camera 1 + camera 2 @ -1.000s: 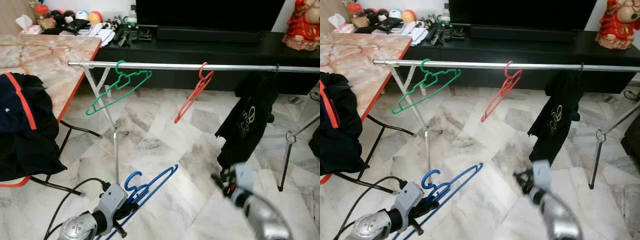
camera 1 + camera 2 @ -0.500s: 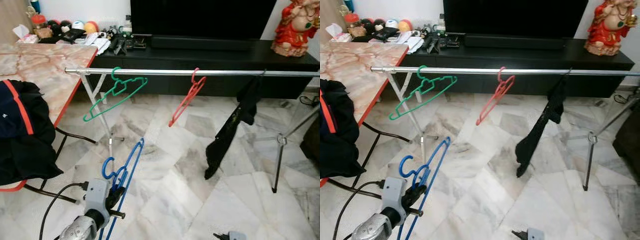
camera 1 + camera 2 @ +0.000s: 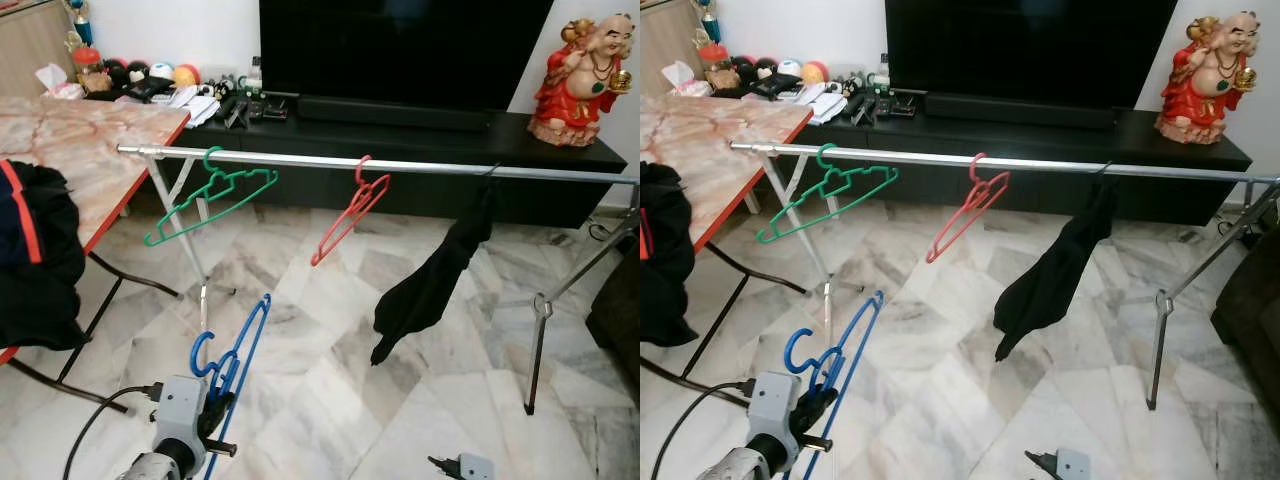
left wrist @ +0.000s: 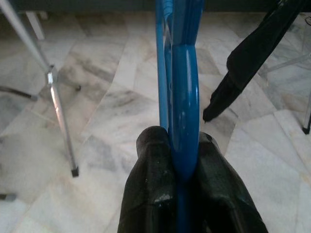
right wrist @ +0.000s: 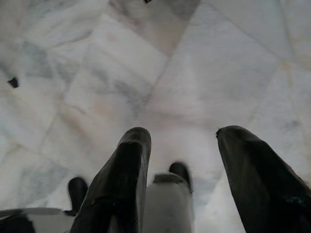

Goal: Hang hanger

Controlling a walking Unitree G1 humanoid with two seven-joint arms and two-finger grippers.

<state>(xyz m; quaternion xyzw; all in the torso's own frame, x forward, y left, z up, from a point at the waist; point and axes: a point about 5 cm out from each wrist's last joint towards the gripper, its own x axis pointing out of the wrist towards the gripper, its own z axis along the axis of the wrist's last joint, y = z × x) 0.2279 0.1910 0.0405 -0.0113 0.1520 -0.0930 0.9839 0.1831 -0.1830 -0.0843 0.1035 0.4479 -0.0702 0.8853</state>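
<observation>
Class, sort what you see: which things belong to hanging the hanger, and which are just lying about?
Belongs to the job:
blue hanger
left gripper
clothes rail

Just lying about:
green hanger
red hanger
black garment
red figurine
marble table

The camera now takes in more of the room than a second ago, with the rail (image 3: 380,165) lower in view. The left gripper (image 3: 215,405) has turned the blue hanger (image 3: 235,345) from slanting low toward the right to standing nearly upright, its hook beside the fingers. The right gripper (image 3: 440,463) has dropped from mid-height to the bottom edge. The black garment (image 3: 430,285) now hangs edge-on, swung out leftward.
</observation>
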